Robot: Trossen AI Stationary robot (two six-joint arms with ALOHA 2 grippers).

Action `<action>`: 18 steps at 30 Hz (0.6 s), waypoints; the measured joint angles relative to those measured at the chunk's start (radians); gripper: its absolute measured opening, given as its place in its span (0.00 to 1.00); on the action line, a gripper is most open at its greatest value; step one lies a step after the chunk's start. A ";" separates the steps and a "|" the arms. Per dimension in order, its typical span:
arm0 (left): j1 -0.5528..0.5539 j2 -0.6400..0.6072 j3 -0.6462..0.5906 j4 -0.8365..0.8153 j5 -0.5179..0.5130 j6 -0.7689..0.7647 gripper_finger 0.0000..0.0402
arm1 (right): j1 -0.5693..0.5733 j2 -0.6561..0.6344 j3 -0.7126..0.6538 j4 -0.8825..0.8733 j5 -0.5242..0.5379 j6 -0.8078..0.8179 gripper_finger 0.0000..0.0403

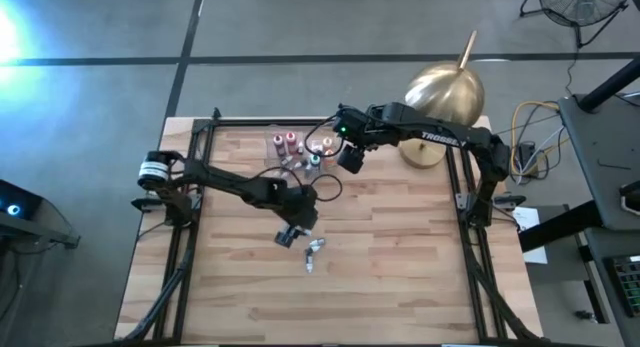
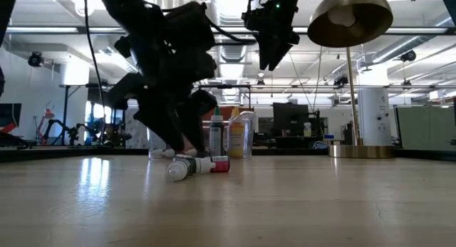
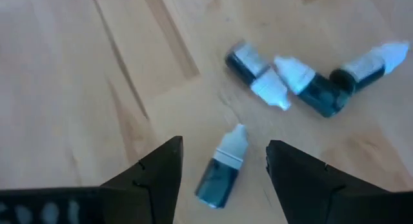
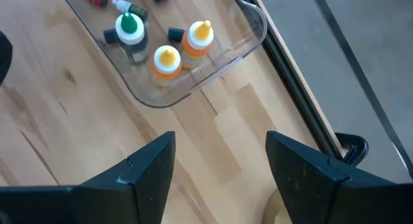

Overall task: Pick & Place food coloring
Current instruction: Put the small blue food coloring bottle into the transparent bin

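Observation:
Several dark teal food coloring bottles with white caps lie on their sides on the wooden table near its middle (image 1: 313, 255). One of them (image 3: 222, 171) lies between the open fingers of my left gripper (image 3: 224, 150), which slants down over it without touching it; three more (image 3: 303, 79) lie just beyond. A clear plastic tray (image 4: 255, 30) at the table's far side holds upright orange bottles (image 4: 182, 48), a green-capped one (image 4: 131, 29) and a red one lying down. My right gripper (image 4: 219, 146) hangs open high above the table beside the tray (image 1: 300, 147).
A brass dome lamp (image 1: 443, 92) stands at the far right of the table, its round base (image 1: 425, 152) near the right arm. Black frame rails (image 1: 180, 237) run along the table's sides and far edge. Bare wood spreads toward the near edge (image 1: 330, 307).

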 joint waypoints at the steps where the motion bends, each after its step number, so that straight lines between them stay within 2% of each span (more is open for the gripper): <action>1: 0.000 0.009 -0.001 -0.002 0.000 0.004 0.48 | 0.000 0.000 -0.002 0.001 0.000 0.000 0.58; 12: -0.001 0.068 0.003 0.002 -0.003 0.022 0.29 | 0.000 0.000 -0.006 0.002 0.001 0.000 0.58; 18: -0.002 0.070 0.004 0.003 -0.078 -0.001 0.16 | 0.000 -0.001 -0.006 0.002 0.002 -0.004 0.58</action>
